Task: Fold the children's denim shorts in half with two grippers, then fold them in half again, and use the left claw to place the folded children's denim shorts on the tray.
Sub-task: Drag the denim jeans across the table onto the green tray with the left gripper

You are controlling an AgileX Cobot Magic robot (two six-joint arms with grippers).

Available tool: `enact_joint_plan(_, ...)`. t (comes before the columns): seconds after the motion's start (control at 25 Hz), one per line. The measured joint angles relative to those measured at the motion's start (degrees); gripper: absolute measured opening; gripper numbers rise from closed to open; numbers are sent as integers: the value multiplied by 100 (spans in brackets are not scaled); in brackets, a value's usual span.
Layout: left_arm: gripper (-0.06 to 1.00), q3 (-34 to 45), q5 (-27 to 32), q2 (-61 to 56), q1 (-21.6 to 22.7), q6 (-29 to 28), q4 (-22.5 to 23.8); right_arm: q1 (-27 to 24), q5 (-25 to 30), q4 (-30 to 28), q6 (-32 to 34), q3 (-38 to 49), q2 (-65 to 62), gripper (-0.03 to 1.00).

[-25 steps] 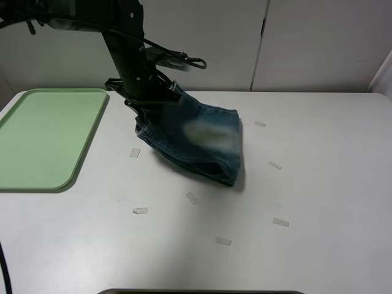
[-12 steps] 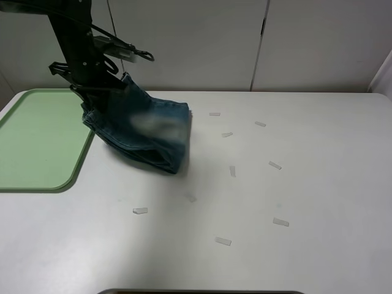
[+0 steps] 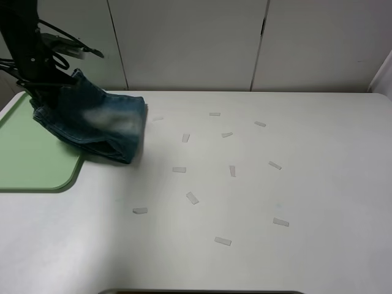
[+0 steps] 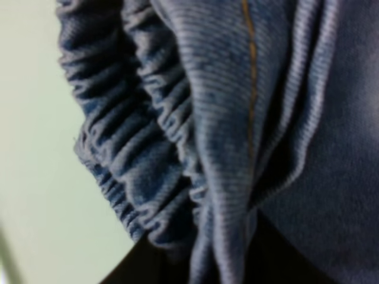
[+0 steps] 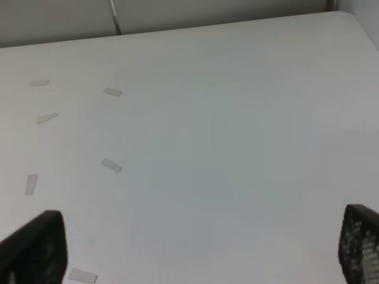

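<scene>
The left claw point(image 3: 46, 86) is at far left of the scene and grips the folded children's denim shorts point(image 3: 92, 122) by the gathered waistband point(image 4: 127, 154). The shorts hang from it, tilted, w/ the left part over the right edge of the tray point(image 3: 30, 159) and the right part over the white table point(image 3: 275, 184); the low end is near the tray's right rim. The right gripper point(image 5: 201, 248) is spread wide, holding nothing, over bare table at right side. Small pale tape bits point(image 3: 192, 197) lie scattered on the table, apart from the shorts.
</scene>
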Motion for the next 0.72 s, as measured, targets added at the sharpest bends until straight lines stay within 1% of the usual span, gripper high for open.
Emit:
enact_joint_plan(0.04,23,0,0,0,0,0,0,0,0,0,0,0,0,69)
enact_joint_plan(0.16,23,0,-7,0,299,152,86,0,0,0,0,0,0,69)
enact_joint_plan(0.2,23,0,-43,0,509,253,92,0,0,0,0,0,0,69)
enact_joint_plan(0.56,23,0,-493,0,1357,304,104,0,0,0,0,0,0,69)
enact_joint_plan(0.72,23,22,-683,0,1624,304,154,0,0,0,0,0,0,69)
